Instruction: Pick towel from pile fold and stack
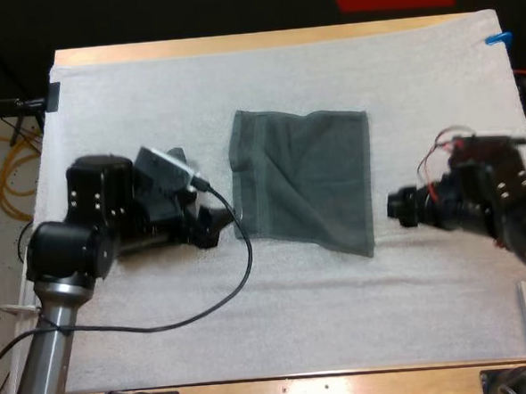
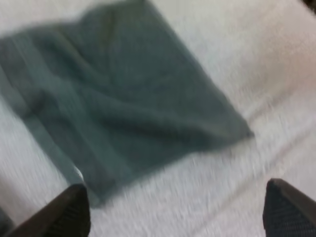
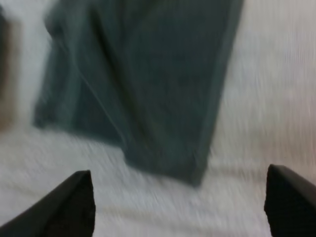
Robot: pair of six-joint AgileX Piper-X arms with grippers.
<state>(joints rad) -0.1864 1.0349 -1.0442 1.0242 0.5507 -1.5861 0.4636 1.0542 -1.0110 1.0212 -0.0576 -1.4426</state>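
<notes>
1. While both arms flank it, towel (image 1: 307,181) lies mostly flat at mat (image 1: 150,97) centre, a diagonal crease running across it.
2. L gripper (image 1: 218,226) sits at towel's 8 o'clock, just beside the near-left corner. Its fingers (image 2: 69,212) are spread wide, pinching nothing.
3. R gripper (image 1: 396,207) sits at towel's 4 o'clock, near the right edge but apart. Its fingers (image 3: 69,207) are likewise spread, clear of cloth.

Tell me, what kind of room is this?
Probably a robot lab's test bench, not a home: a left tool and right tool on robot arms flank one grey-green towel on a white mat covering a wooden table.
</notes>
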